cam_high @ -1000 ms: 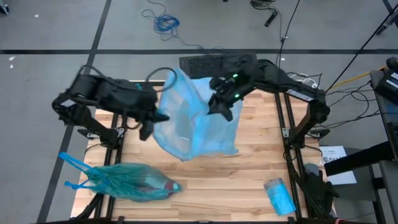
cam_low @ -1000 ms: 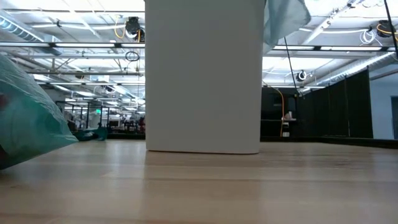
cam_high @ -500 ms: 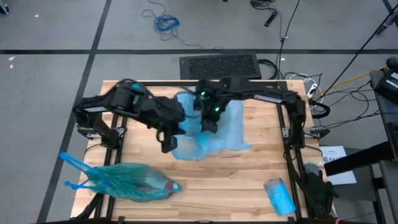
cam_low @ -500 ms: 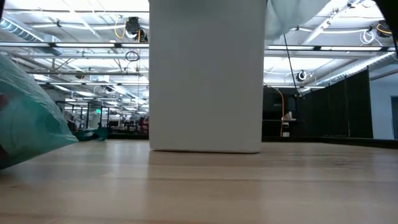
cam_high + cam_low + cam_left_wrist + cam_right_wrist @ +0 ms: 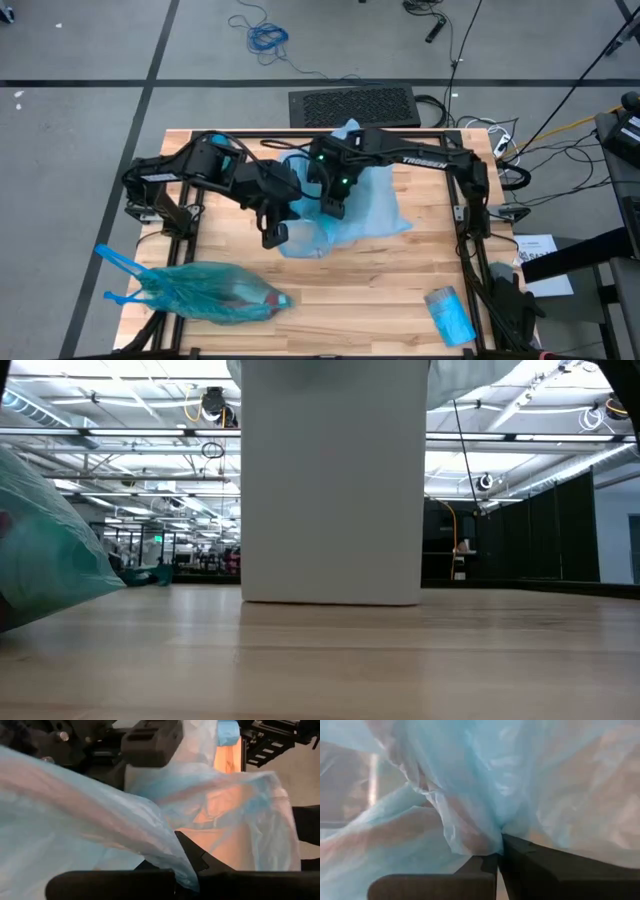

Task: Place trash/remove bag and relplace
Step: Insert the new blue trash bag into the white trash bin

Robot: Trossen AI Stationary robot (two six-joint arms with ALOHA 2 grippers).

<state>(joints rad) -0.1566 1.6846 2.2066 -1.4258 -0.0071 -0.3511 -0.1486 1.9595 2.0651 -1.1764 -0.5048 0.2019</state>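
Observation:
A pale blue plastic bag point(image 5: 350, 205) hangs over the white bin point(image 5: 330, 480) at the table's middle; in the low view its film point(image 5: 470, 378) shows by the bin's top. My left gripper point(image 5: 272, 234) is shut on the bag's left side, and my right gripper point(image 5: 333, 206) is shut on it nearer the far right. A full, knotted teal bag point(image 5: 200, 292) lies on its side at the near left, with something reddish, perhaps trash, showing through its film. My left gripper pinches a bunched fold of the pale bag's film point(image 5: 172, 862) between its two fingers, slanting down from the table's left. The film runs slack from the fingers across the bin. My right gripper pinches gathered film point(image 5: 490, 842) between its two fingers, slanting down from the far right. Several wrinkled layers meet at the fingers, and the bag spreads beyond them.
A flat blue pack point(image 5: 450, 315) lies beside the table's near right corner. A dark mat point(image 5: 352, 104) lies on the floor beyond the far edge. Bare wood point(image 5: 400, 280) stretches along the near right of the table.
Both grippers have come down and toward the table's near edge, the left one going rightward and the right one leftward, both tipping more steeply down. The pale bag, held high and billowing open before, has sunk and now drapes lower over the bin.

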